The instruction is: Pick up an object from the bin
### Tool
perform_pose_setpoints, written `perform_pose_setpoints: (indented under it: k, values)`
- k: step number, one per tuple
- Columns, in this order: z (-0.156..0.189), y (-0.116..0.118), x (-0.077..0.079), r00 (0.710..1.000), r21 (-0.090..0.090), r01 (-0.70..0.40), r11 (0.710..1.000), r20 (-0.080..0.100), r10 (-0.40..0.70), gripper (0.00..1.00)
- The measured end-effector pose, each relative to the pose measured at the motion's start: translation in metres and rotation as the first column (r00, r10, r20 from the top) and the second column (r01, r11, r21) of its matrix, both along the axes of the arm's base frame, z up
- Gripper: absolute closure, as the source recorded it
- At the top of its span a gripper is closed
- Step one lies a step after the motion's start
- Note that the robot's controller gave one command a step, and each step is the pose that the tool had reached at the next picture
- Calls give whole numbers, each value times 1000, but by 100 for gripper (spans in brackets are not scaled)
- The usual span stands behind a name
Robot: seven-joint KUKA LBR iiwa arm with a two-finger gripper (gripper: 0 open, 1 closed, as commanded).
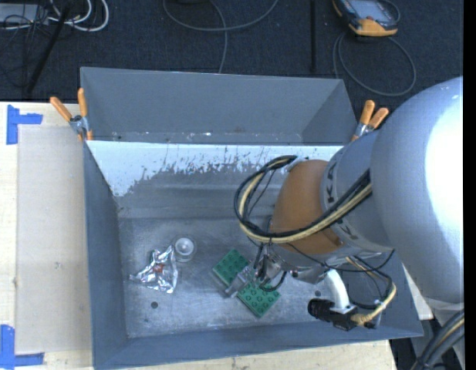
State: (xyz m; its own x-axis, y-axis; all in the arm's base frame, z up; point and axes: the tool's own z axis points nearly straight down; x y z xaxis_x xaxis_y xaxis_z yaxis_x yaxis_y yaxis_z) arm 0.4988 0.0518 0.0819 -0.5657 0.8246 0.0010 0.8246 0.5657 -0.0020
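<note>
The tool (254, 274) is low in the grey metal bin (145, 206), near the front edge and right of the middle. A flat green studded plastic plate (228, 265) lies just beside it toward the left wall. A second green studded plate (258, 299) lies just beside it toward the front edge. Whether the tool is released or clenched cannot be told. A crumpled silver foil scrap (157, 273) and a small clear round cap (183, 248) lie close together, well apart from the tool toward the left wall.

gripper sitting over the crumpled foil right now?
No. The gripper is at the green studded plates near the middle of the bin floor, and the crumpled foil lies apart to their left.
</note>
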Motion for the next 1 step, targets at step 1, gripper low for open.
perform_pose_setpoints:
  k: [1]
  values:
    - [80, 0, 1, 1000, 1, -3, 1000, 7, 3, 100]
